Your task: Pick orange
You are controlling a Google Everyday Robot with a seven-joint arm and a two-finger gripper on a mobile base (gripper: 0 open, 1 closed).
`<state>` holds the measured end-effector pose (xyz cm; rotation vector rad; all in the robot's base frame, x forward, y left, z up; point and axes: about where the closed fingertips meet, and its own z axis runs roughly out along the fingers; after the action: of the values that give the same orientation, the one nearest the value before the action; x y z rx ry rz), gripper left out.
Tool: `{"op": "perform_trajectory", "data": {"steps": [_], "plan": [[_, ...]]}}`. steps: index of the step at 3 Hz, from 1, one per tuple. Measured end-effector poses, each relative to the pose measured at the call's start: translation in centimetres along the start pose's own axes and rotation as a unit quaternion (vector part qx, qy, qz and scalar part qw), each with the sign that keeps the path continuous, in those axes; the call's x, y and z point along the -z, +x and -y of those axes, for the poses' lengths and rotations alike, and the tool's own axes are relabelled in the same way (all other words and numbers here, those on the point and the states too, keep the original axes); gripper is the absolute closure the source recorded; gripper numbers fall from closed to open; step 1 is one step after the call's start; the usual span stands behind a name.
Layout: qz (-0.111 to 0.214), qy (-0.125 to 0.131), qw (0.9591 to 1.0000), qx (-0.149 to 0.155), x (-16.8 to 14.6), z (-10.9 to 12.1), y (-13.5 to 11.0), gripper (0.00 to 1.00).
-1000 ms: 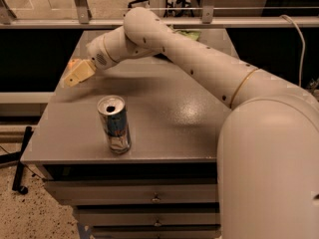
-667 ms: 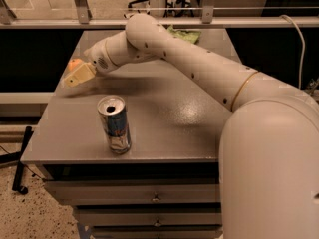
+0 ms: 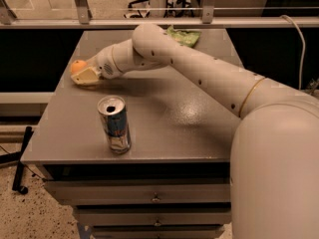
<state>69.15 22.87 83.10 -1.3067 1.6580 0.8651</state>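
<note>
The grey table (image 3: 179,128) took up most of the view. The white arm (image 3: 209,73) stretched across it toward its far left edge. An open drink can (image 3: 114,123) stood upright near the front edge. The gripper (image 3: 83,76) lay low at the table's left side, with the orange (image 3: 77,66) between its fingers. Whether the gripper was clamped on the orange could not be told.
</note>
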Motion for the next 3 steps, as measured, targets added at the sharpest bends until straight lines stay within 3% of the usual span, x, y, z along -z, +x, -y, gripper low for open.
{"op": "perform_trajectory", "data": {"steps": [1, 3], "plan": [[0.007, 0.015, 0.9999, -0.001, 1.5, 0.4, 0.0, 0.96], [0.044, 0.064, 0.9969, 0.006, 9.5, 1.3, -0.8, 1.0]]}}
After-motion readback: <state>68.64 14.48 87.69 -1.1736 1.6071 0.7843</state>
